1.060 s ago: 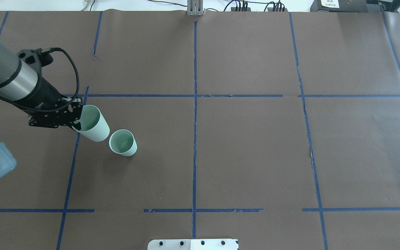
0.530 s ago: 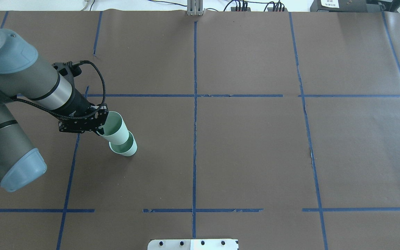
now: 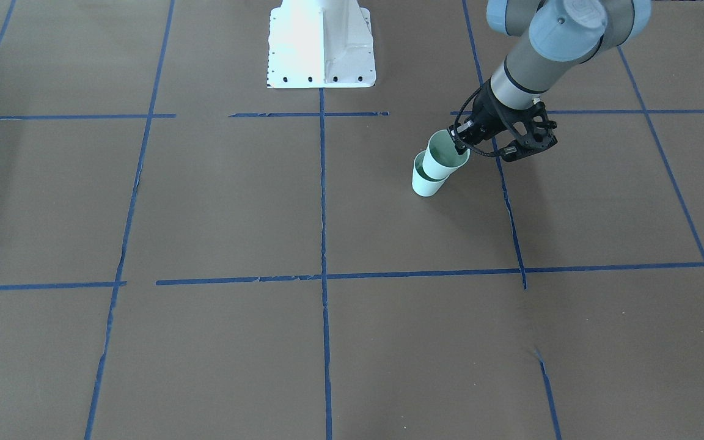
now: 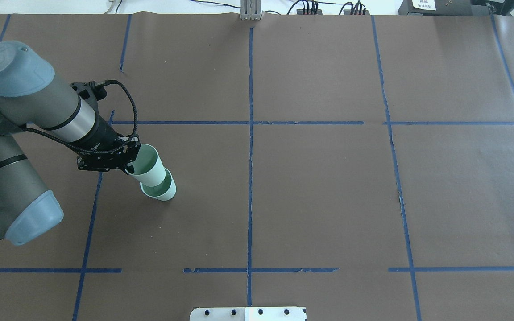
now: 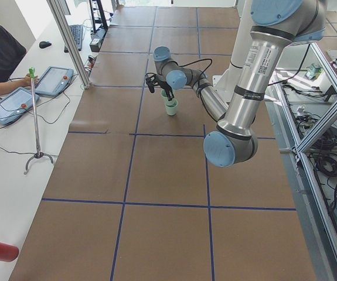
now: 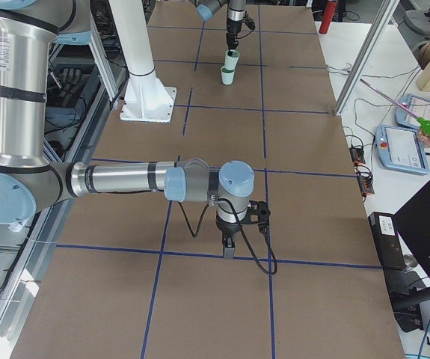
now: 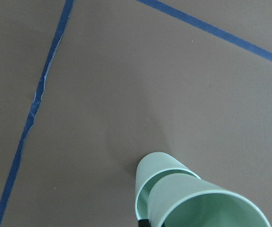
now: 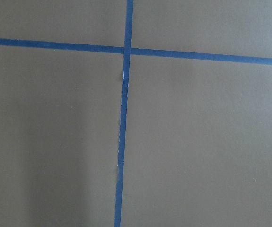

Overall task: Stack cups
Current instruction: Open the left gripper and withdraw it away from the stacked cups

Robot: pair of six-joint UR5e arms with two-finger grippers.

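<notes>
Nesting is half done: your left claw [image 4: 128,168] pinches the tilted cup [image 4: 153,176] by its rim, base partly inside the standing cup [image 4: 166,193] on the desk [image 4: 328,200], so you'd likely straighten it, press down, then let go.

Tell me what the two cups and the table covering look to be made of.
The upper cup and the lower cup: probably plastic, maybe coated paper; smooth, matte mint, thin-rimmed, no seam visible. The table covering: brown paper, matte; it shows creases and sheet edges. The grid lines: blue tape, torn in spots.
</notes>
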